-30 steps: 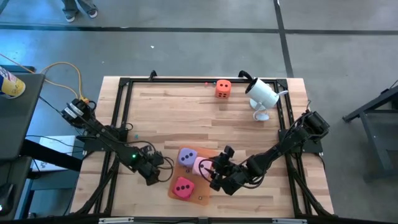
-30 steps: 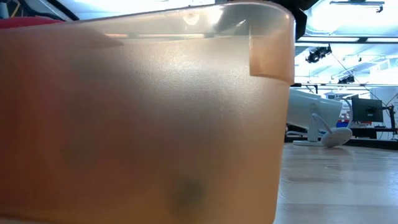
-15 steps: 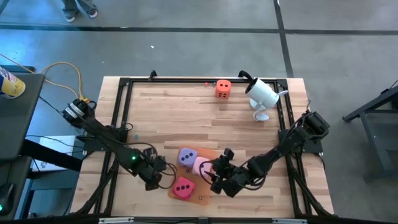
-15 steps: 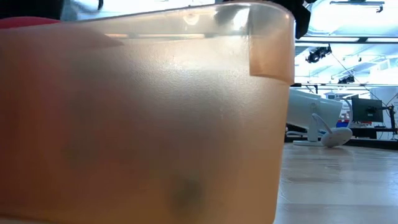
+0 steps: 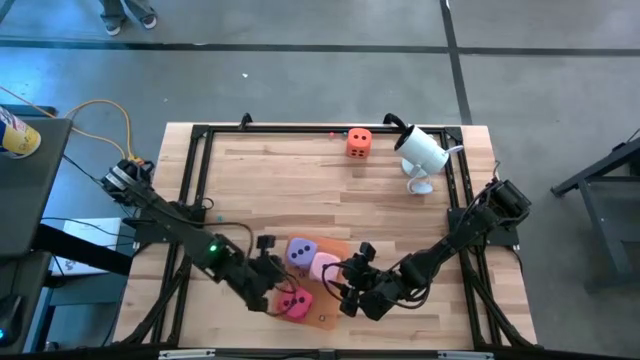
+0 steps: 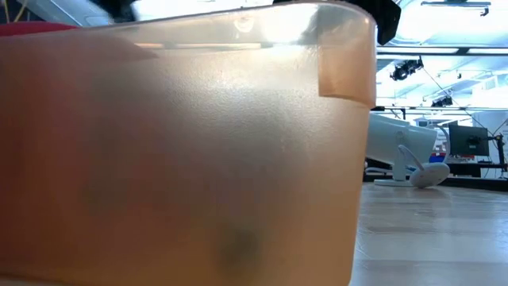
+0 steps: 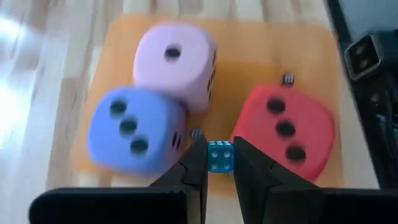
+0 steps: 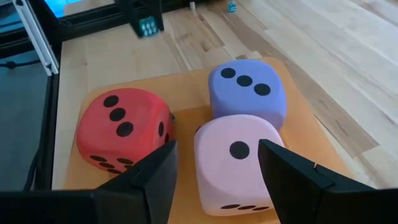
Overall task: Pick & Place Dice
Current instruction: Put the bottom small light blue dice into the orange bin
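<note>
Presently, no readable writing or brand shows. Lower centre of the high view: red die (image 5: pixel 294 303), purple die (image 5: pixel 301 251) and pink die (image 5: pixel 324 266) sit on the orange box (image 5: pixel 322 318). The left pincer (image 7: pixel 217 163) is closed on a tiny blue die (image 7: pixel 219 155). The right pincer (image 8: pixel 214 168) is partly open, empty, before the pink die. The orange die (image 5: pixel 359 142) rests upper centre on the surface (image 5: pixel 290 190).

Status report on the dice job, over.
Left gripper shut on tiny blue die above box. Right gripper open by pink die. Orange die far off.
</note>
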Tool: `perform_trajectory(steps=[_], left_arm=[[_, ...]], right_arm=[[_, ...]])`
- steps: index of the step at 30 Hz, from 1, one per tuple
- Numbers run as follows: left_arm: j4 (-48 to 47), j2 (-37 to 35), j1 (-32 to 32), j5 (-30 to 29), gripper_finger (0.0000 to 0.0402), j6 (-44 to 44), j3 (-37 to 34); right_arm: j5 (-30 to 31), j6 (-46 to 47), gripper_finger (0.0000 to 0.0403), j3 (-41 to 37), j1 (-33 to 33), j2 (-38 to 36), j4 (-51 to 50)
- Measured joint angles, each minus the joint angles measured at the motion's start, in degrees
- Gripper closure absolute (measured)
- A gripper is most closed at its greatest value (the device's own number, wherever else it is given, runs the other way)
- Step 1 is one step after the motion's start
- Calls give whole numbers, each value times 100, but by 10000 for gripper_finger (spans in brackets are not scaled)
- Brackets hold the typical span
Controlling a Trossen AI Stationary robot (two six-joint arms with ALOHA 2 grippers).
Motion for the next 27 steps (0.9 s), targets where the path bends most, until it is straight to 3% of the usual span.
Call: perform_trajectory(steps=[4,11,18,27], left_arm=[[412,261,249,298,360,518,0],[400,832,354,564,357,563,-4],[485,1221,331,591,279,609,-4],[489,1236,306,553,219,339,-4]], right_arm=[[-7,16,191,0,0,0,45],[-299,7,191,0,14,0,127],[-263,-24,191,0,37,0,125],[-253,-89,191,0,37,0,120]])
